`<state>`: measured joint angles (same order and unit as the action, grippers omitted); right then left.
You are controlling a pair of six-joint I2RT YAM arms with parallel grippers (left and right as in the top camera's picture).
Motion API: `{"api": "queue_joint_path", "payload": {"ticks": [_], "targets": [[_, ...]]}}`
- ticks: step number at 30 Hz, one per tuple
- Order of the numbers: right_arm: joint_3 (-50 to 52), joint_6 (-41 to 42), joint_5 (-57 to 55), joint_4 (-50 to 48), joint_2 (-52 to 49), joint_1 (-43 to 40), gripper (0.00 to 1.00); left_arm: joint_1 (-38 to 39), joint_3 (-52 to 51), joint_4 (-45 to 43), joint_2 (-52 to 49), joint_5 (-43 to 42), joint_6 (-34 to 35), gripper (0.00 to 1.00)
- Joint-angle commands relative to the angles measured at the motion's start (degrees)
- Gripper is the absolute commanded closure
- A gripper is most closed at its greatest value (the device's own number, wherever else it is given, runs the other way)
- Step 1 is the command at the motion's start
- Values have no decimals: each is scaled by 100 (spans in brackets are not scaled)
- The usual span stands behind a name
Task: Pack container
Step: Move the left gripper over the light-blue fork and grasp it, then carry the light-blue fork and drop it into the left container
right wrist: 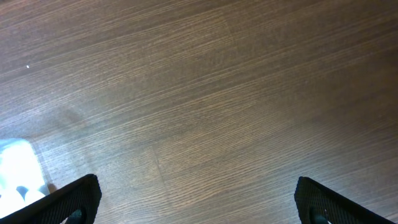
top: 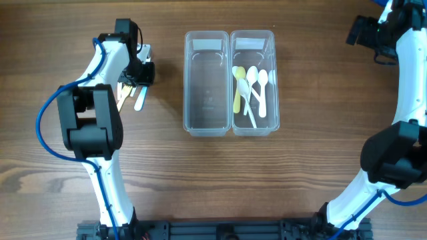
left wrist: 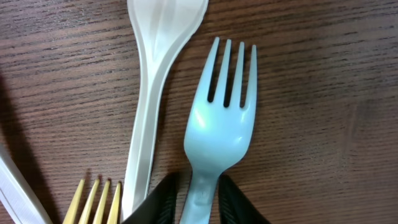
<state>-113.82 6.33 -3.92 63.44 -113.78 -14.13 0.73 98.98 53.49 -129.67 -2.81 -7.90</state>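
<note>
In the left wrist view my left gripper (left wrist: 198, 190) has its two black fingers closing around the handle of a light blue plastic fork (left wrist: 217, 124) that lies flat on the wooden table. A white spoon (left wrist: 155, 93) lies just left of it, and a yellow fork (left wrist: 96, 199) shows its tines at the bottom left. In the overhead view the left gripper (top: 137, 72) is over this cutlery pile (top: 130, 97), left of the clear container. The container's left compartment (top: 207, 123) is empty; its right compartment (top: 268, 123) holds a yellow spoon and several white spoons. My right gripper (top: 357, 30) is open and empty.
A thin white utensil (left wrist: 15, 190) crosses the lower left corner of the left wrist view. The right gripper (right wrist: 199, 186) hangs over bare wood at the far right back of the table, with a blurred white patch (right wrist: 15, 171) at its left edge.
</note>
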Motion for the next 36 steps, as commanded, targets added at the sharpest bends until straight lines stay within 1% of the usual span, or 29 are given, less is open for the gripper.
{"api": "queue_joint_path", "payload": {"ticks": [1, 5, 6, 10, 15, 24, 30, 33, 36], "targets": [[-81, -33, -79, -4, 37, 7, 0, -15, 24, -26, -144, -4, -68, 83], [-81, -33, -79, -4, 37, 7, 0, -15, 24, -11, -144, -264, -66, 96], [-81, -33, -79, -4, 37, 7, 0, -15, 24, -11, -144, -337, -61, 96], [-81, -33, -79, -4, 37, 7, 0, -9, 26, 17, -131, -424, 87, 96], [-81, -33, -79, -4, 37, 7, 0, -11, 26, 184, 33, -420, 85, 96], [-81, -33, -79, -4, 37, 7, 0, -11, 33, 319, 767, -400, 264, 96], [-81, -33, -79, -4, 37, 7, 0, 44, 42, 450, 1506, -424, 693, 96], [-81, -33, -79, -4, 37, 7, 0, 190, 42, 474, 1856, -564, 761, 96], [-81, -31, -79, -4, 37, 7, 0, 422, 42, 474, 2168, -575, 1134, 96]]}}
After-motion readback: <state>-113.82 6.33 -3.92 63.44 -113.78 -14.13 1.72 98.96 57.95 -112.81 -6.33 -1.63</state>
